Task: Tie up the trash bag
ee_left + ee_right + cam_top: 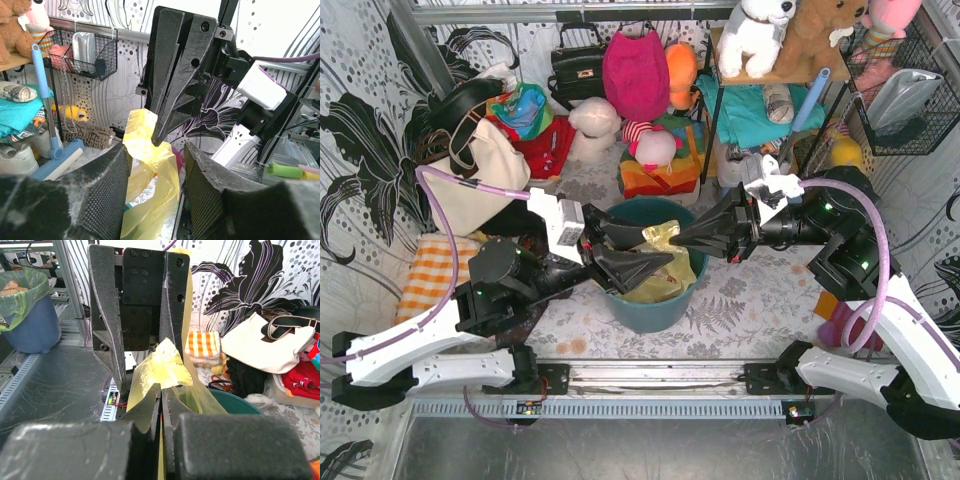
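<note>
The thin yellow-green plastic trash bag (167, 362), clamped above the round teal bin (650, 310) by the right gripper (161, 400), may tear if tugged before the left gripper (155, 160), jaws apart, closes.

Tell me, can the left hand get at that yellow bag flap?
Probably yes: the left hand is open, with the flap of the trash bag between its fingers. The right hand pinches that flap close by, so space is tight.

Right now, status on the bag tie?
Right gripper shut on trash bag flap, over teal bin. Left gripper open, straddling the flap. No obstruction seen.
</note>
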